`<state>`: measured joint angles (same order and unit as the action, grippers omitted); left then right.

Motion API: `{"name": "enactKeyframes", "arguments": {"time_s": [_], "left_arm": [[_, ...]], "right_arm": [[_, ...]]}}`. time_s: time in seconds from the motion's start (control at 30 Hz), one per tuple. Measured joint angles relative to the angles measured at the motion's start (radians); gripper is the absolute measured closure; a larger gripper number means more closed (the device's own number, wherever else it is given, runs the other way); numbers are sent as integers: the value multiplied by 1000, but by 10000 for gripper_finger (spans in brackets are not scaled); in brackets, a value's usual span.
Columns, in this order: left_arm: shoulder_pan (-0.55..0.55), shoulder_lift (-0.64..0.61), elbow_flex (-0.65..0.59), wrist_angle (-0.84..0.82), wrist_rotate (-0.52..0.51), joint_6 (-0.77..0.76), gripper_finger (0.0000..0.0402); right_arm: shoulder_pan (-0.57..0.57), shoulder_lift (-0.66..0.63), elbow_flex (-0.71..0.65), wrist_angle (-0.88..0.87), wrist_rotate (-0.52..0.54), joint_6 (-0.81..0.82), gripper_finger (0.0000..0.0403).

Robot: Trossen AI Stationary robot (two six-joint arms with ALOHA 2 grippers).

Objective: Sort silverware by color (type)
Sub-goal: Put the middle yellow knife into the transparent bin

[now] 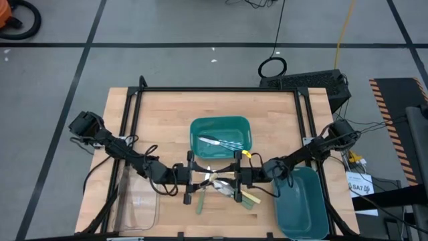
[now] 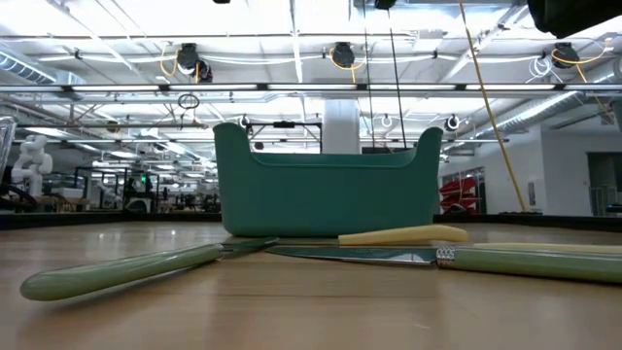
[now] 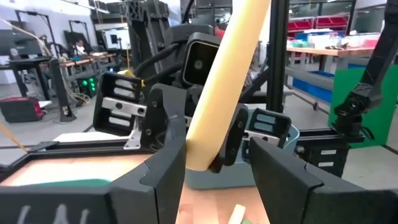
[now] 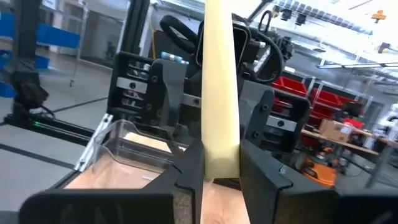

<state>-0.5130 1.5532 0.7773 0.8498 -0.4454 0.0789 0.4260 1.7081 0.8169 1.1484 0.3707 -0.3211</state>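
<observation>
With right gripper (image 4: 221,167) clamped on the slim pale-yellow-handled cutlery piece (image 4: 219,93) above the table's front middle, centre the wide-apart left gripper (image 3: 211,155) around its handle, then close squarely before releasing.

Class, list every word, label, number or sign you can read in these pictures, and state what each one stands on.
"SA7": this seems to be printed on a white label beside the table's right edge in the high view; it is small, so the reading is uncertain.
The orange-and-black hazard stripes on the floor carry no words.
Nothing readable on the teal bins, the cutlery or the arms.
</observation>
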Motion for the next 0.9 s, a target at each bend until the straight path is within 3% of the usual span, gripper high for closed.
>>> {"name": "enactKeyframes", "arguments": {"time_s": [0.4,0.7,0.9], "left_arm": [[20,0,0,99,2,104,221],[23,-2,0,47,-2,108,311],[23,-2,0,33,-5,55,314]], "right_arm": [[-31,1,2,-17,-9,21,331],[-32,1,2,-16,-9,23,330],[-31,1,1,-21,-8,43,311]]}}
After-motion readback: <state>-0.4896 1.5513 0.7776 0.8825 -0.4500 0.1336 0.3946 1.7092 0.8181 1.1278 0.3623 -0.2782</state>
